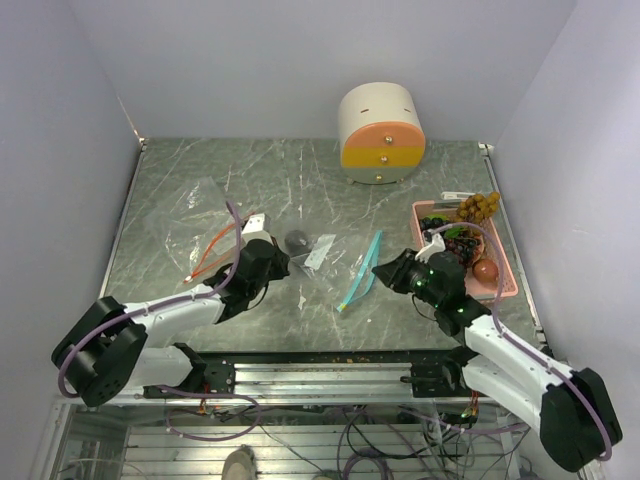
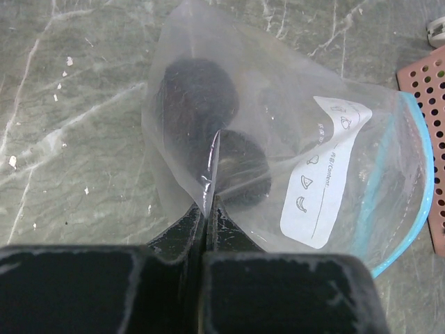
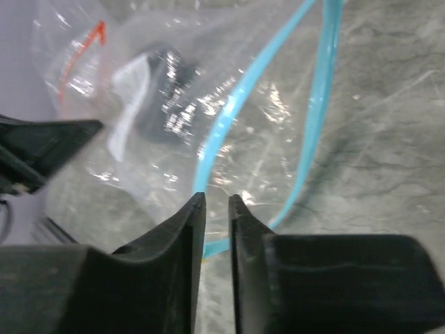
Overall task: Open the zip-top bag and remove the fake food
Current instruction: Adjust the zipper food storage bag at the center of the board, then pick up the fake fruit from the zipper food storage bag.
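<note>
Left wrist only — left tool [image 2: 206,202] pinches bag [image 2: 278,104], fake food [image 2: 198,97] inside

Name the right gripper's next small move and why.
Probably ease the right gripper forward and close on the blue zip edge: its jaws stand slightly apart right at it, while the left gripper pinches the bag with dark fake food inside.

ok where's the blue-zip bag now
Top view: the blue-zip bag lies in the middle of the table, its closed end pinched in the jaws of the left gripper, its blue mouth toward the right gripper.
</note>
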{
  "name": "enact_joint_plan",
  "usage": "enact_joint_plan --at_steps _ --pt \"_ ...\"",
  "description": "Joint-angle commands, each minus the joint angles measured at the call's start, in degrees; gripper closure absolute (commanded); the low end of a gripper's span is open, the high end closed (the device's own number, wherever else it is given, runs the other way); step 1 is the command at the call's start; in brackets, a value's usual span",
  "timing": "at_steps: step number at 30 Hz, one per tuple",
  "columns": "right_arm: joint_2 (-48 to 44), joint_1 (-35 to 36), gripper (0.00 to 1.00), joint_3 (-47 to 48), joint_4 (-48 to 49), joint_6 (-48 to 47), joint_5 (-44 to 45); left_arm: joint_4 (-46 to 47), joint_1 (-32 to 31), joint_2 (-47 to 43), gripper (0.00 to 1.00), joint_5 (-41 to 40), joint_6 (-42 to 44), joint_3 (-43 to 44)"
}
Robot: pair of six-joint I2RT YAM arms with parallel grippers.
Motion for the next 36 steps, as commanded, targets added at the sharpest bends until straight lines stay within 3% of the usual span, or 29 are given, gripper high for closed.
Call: enact_joint_plan --at_steps 1,2,3,10,15,24,30,35,36 --pt "-3.0 -0.3 0.90 1.6 -2.8 -1.2 -0.5 2.1 0.4 0.9 0.93 -0.3 -0.6 0.4" --pt "-2.5 -0.3 0.99 1.6 -2.8 -1.2 -0.2 2.2 0.4 1.0 0.93 -0.2 -0.6 0.5" --pt "-1.7 -0.3 1.00 1.6 -2.7 -1.4 0.2 2.1 0.4 1.0 0.93 -0.1 -0.6 0.5" --pt "6.6 -0.3 1.00 -0.5 7.2 -0.3 -1.6 0.5 0.4 -1.6 0.93 0.3 -0.6 0.5" --pt "14.6 -0.3 1.00 -3.2 24.1 -1.9 -4.4 5.8 -0.2 -2.5 0.93 3.7 0.8 -1.3" --pt "30.7 -0.3 1.00 -3.6 49.3 0.4 -11.5 2.9 -12.1 -3.2 0.93 -2.9 9.5 4.0" --pt "34.5 -0.3 1.00 -4.7 53.7 0.2 -12.2 1.8 -13.4 -4.3 0.93 -7.3 10.0 3.5" --pt "38.0 -0.3 0.99 -5.6 56.5 -0.8 -11.3 3.9 -13.4 -8.2 0.93 -5.1 9.5 1.5" --pt "39.3 -0.3 0.91 -6.0 58.9 -0.5 -12.1 3.0 -13.4 -8.6 0.93 -5.4 9.6 1.8"
